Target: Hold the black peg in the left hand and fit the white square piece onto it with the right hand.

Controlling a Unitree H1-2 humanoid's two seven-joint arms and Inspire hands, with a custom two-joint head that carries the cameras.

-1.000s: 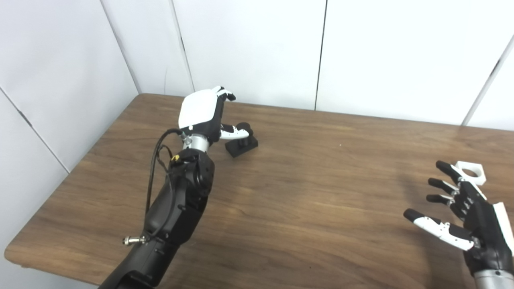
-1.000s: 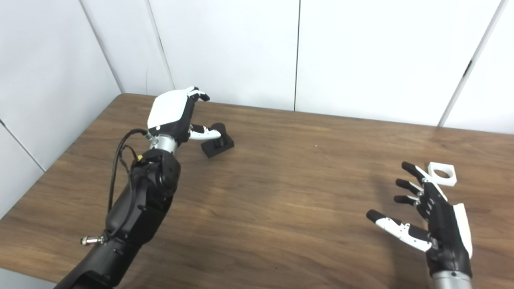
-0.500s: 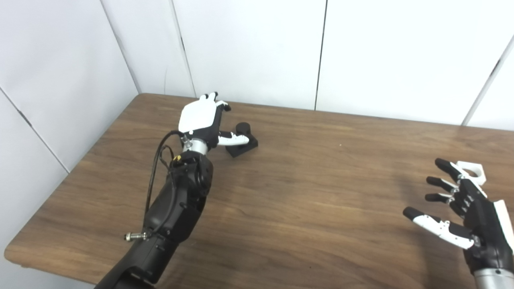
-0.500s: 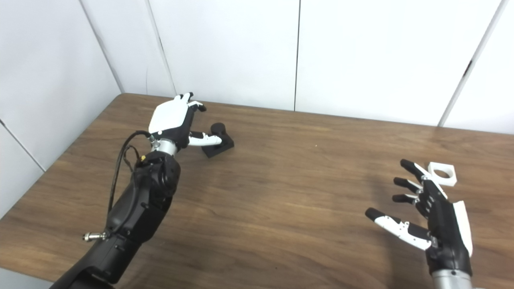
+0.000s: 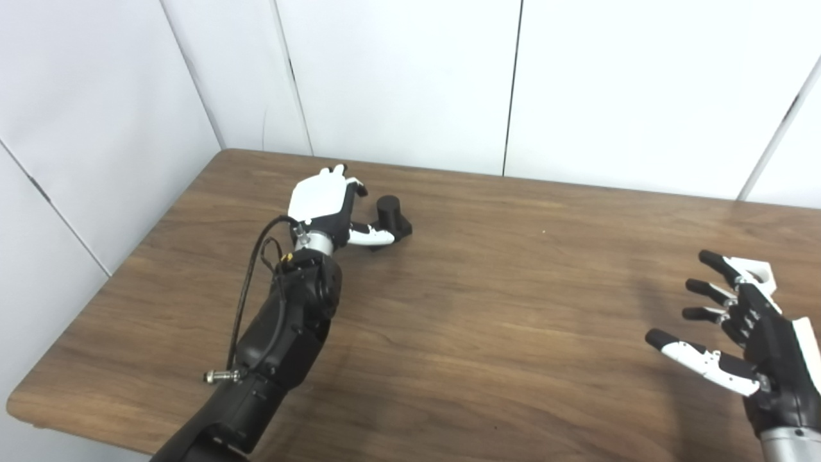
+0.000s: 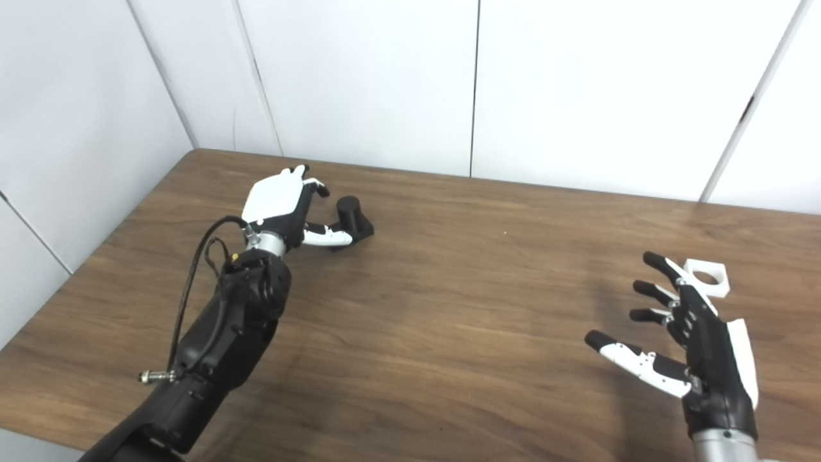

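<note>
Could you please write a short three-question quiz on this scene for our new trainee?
1. True or false: the right hand is holding the white square piece.
2. Which thing is the left hand beside? A) the black peg B) the white square piece C) neither
3. Fill in: the white square piece has a round ____ through its middle.

Key
1. False. The right hand is open with its fingers spread, and the piece lies on the table just beyond its fingertips.
2. A. The left hand is right beside the peg, its thumb in front of the peg's base, with no closed grip visible.
3. Hole.
</note>
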